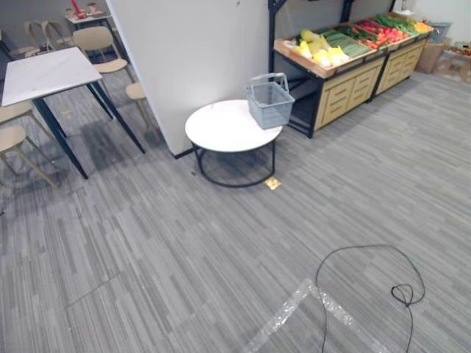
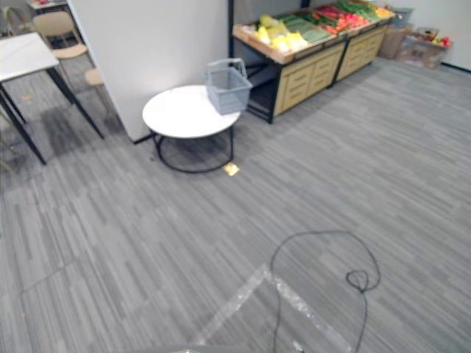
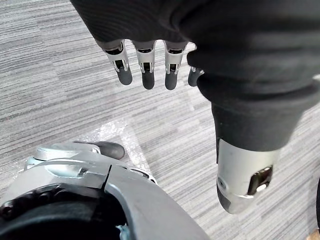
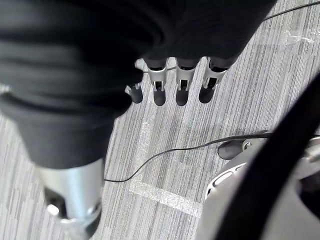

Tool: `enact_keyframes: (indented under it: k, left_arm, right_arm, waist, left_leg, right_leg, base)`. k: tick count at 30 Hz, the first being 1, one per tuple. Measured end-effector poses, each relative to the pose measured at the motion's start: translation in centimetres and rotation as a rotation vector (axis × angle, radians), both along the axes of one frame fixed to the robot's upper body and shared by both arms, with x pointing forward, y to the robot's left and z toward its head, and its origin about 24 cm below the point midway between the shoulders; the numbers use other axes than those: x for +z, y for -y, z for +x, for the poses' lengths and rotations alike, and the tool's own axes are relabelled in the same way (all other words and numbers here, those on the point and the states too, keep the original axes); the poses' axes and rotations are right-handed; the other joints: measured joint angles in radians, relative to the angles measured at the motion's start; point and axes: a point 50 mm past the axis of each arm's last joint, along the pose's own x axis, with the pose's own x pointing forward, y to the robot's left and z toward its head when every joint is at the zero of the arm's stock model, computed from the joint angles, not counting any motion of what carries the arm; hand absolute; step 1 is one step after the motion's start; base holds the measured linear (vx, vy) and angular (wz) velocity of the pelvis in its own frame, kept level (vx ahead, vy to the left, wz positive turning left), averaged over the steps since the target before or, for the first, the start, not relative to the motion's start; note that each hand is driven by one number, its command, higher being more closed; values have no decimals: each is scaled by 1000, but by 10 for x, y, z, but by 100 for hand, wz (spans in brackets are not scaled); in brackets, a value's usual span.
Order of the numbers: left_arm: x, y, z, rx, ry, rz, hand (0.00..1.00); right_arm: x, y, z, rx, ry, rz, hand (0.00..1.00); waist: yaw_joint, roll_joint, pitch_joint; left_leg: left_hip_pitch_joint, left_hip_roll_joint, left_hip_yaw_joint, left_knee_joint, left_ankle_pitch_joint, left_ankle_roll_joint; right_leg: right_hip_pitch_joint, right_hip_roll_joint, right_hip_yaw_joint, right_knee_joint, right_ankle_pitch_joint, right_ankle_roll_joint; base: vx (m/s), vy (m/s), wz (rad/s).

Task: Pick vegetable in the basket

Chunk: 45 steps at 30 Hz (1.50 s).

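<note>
Left hand (image 3: 145, 67) and right hand (image 4: 181, 85) hang empty, fingers loosely straight.
Vegetables (image 1: 346, 38) lie on the stand (image 1: 346, 82) well ahead, rightward; basket (image 1: 269, 104) on the round surface (image 1: 221, 131) beside it; right hand looks nearer.

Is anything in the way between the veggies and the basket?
Nothing visible is. The basket sits at the table's edge nearest the stand, and the vegetables lie on top of the stand. The left hand and right hand hang open above the floor.
</note>
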Motion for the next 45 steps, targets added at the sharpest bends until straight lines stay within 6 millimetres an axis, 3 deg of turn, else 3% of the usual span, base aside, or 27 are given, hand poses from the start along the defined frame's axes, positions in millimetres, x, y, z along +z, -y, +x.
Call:
enact_keyframes:
  k: [45]
  left_arm:
    - [0,-2,0,-9,-2,2,0]
  right_arm:
    - [0,-2,2,-13,17,28,0]
  waist:
    - [0,-14,11]
  left_leg:
    - [15,1,35,-3,-3,-4]
  right_leg:
    - [17,2,3,-23,1,-1]
  base:
    - [-12,-8,0]
